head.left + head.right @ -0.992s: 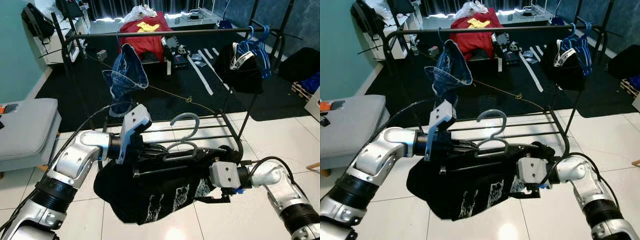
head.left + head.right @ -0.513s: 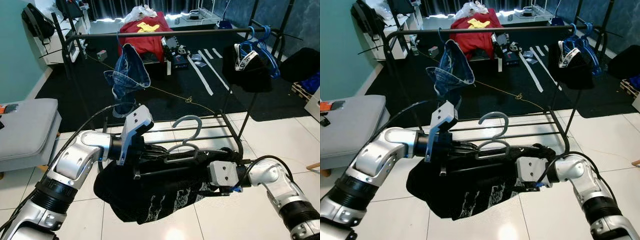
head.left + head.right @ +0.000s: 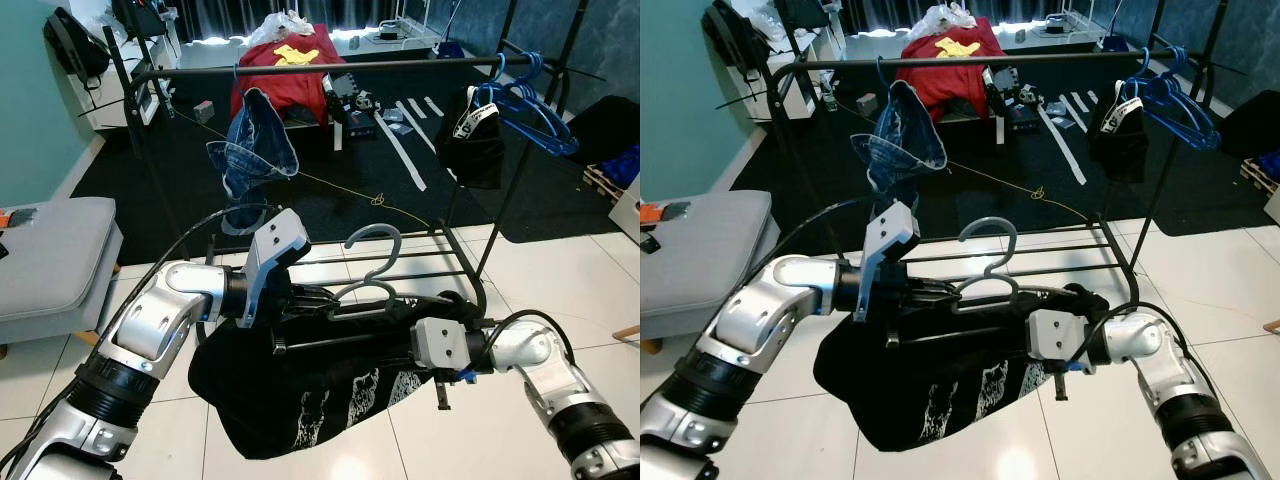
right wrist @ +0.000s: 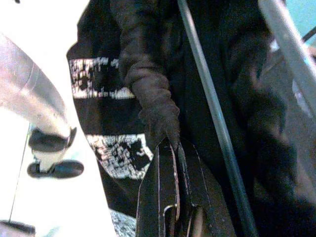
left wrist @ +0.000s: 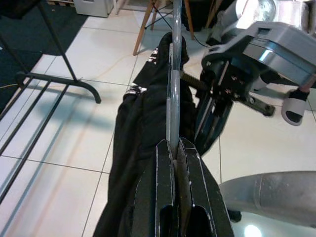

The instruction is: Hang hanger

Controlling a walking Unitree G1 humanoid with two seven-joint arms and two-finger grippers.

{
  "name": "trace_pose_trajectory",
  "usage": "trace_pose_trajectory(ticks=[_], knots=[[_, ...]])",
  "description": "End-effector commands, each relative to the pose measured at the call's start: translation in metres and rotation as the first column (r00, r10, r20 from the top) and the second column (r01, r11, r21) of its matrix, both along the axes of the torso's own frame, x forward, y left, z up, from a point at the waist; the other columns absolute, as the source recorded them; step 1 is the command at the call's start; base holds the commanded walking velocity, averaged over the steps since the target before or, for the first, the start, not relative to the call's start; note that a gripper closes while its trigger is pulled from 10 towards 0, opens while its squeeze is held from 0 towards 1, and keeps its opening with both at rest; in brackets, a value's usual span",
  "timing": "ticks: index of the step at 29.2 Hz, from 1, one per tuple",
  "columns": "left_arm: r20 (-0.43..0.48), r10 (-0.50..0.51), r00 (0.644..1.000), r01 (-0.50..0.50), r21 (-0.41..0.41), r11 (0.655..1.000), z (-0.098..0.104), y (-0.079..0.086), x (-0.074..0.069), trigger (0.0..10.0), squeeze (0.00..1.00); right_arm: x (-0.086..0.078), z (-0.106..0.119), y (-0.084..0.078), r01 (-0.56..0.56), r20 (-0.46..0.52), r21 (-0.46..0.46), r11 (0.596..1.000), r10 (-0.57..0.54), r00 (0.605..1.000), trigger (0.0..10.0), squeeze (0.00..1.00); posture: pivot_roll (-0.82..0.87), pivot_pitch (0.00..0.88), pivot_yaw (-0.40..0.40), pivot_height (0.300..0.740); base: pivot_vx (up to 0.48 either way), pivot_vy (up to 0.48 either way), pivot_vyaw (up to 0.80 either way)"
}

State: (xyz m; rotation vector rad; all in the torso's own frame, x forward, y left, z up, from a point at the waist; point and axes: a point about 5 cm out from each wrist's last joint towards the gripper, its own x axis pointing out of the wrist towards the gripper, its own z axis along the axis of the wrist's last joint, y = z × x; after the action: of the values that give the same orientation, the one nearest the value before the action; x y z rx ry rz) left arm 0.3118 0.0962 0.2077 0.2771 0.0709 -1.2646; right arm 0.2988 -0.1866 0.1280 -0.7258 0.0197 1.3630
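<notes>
A grey hanger [image 3: 372, 245] with its hook upward is held low in front of the clothes rack, and a black printed T-shirt [image 3: 300, 390] sags from it. My left gripper [image 5: 175, 146] is shut on the hanger's bar [image 5: 173, 74] from the left side. My right gripper [image 4: 169, 146] is shut on a twisted fold of the black shirt [image 4: 148, 94] at the hanger's right end, beside the grey bar [image 4: 212, 113]. The rack's top rail [image 3: 340, 66] runs well above and beyond the hanger's hook.
A denim garment [image 3: 255, 140] hangs on the rail at left; blue hangers [image 3: 525, 100] with a black garment [image 3: 470, 140] hang at its right end. The rack's low bars [image 3: 420, 262] lie just behind my arms. A grey cushion [image 3: 50, 250] is at left, red clothes [image 3: 285, 70] beyond.
The black shirt has sagged lower under the hanger, and my right gripper has shifted slightly left. The black garment on the blue hangers has swung and now hangs narrower.
</notes>
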Motion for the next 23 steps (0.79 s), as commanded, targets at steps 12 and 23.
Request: trace_pose_trajectory(ticks=[12,23], knots=[[0.063,0.115,0.991,-0.111,-0.058,0.992,0.004,-0.021,0.007,0.0,0.00,0.003,0.011,0.059,-0.074,0.006,0.235,0.969,0.074,0.997,0.0,0.00,0.04,0.071,0.073,0.740,0.000,0.000,0.00],[0.071,0.205,0.976,-0.196,-0.115,0.974,0.006,-0.026,0.013,0.0,0.00,0.003,0.017,0.084,-0.115,0.019,0.293,0.949,0.115,0.993,0.0,0.00,0.04,0.074,0.071,0.740,0.000,0.000,0.00]])
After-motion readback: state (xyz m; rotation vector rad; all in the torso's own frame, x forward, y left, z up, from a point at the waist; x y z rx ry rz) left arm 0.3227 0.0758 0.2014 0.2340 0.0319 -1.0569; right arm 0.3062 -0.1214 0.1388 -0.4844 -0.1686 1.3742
